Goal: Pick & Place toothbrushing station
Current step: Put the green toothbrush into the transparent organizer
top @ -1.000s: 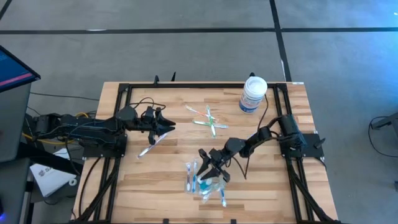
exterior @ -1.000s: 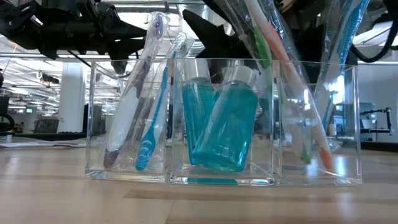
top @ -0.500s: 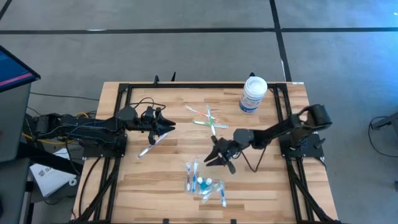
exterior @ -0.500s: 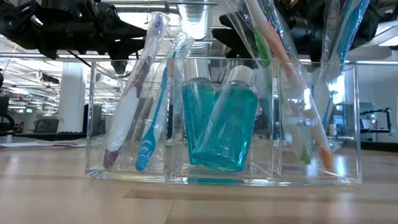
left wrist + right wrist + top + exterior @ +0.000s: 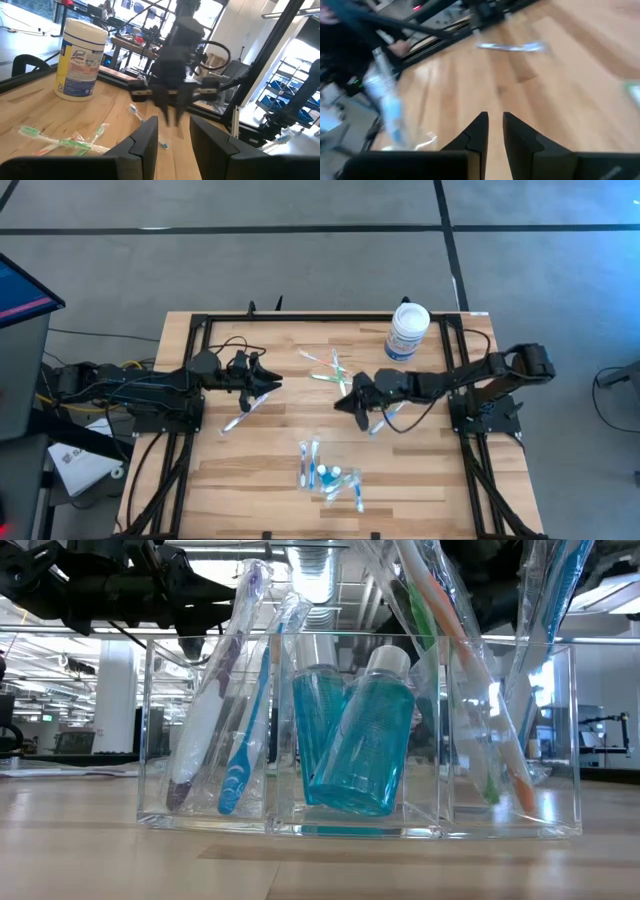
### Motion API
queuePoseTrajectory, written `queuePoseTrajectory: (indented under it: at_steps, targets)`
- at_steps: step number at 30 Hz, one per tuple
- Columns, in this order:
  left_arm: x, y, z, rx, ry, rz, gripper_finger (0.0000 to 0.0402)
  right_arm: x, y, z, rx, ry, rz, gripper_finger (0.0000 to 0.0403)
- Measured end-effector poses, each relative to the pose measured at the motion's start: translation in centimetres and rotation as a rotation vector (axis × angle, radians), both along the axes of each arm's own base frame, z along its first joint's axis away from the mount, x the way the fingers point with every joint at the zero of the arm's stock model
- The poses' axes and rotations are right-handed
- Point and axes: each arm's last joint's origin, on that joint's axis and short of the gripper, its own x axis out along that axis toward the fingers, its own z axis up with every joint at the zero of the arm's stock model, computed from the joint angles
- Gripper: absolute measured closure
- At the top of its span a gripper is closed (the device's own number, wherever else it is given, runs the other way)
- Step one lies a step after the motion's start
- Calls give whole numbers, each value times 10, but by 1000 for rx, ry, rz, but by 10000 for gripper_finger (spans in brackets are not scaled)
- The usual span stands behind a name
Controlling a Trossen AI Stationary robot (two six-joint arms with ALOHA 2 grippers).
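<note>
Clear tray [image 5: 328,477] near the counter's [image 5: 250,470] front edge, roughly mid-width, long side across the low view and split into three compartments [image 5: 210,638]. In one end compartment, blue toothbrush [image 5: 243,745] and white wrapped toothbrush [image 5: 205,730], long axes near upright, leaning, handle ends down on the tray floor. In the middle compartment, teal bottle [image 5: 360,745], tilted, white cap up. In the other end compartment, green-and-orange toothbrush [image 5: 450,665], steeply slanted, handle well above the rim. Farther back, loose wrapped green toothbrushes [image 5: 335,372] flat and crossed on the wood, just beside the right claw [image 5: 350,402]; a bluish wrapped brush [image 5: 378,422] flat on the tray side of that claw. Right claw low over mid-counter, between the crossed brushes and the tray, well apart from the tray; fingers [image 5: 477,131] a narrow gap apart, nothing between, bare wood ahead. Left claw [image 5: 262,385] toward the left side, fingers [image 5: 145,137] apart and gripping nothing; another wrapped brush [image 5: 240,416] slanted on the wood just beside it, contact impossible to tell. White tub [image 5: 408,330] upright near the back right corner. Open wood between tray and both claws and along the front edge at either side of the tray; black frame rails [image 5: 190,360] along the left, right and back edges.
</note>
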Motion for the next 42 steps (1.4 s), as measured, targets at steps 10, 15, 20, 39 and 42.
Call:
queuePoseTrajectory:
  at_steps: [10, 15, 20, 39, 42]
  targets:
    - [0, 1, 0, -1, 0, 26, 294, -1, -46, -13, 34, 71, -173, 377]
    - [0, 1, 0, -1, 0, 26, 294, 6, -59, -19, 39, 115, -214, 398]
    - [0, 1, 0, -1, 1, 26, 294, 25, -74, -25, 45, 183, -245, 398]
    - [0, 1, -1, -1, 5, 26, 294, 56, -118, 9, -93, 518, -432, 402]
    - [0, 1, -1, -1, 5, 26, 294, 55, -122, 1, -87, 551, -439, 402]
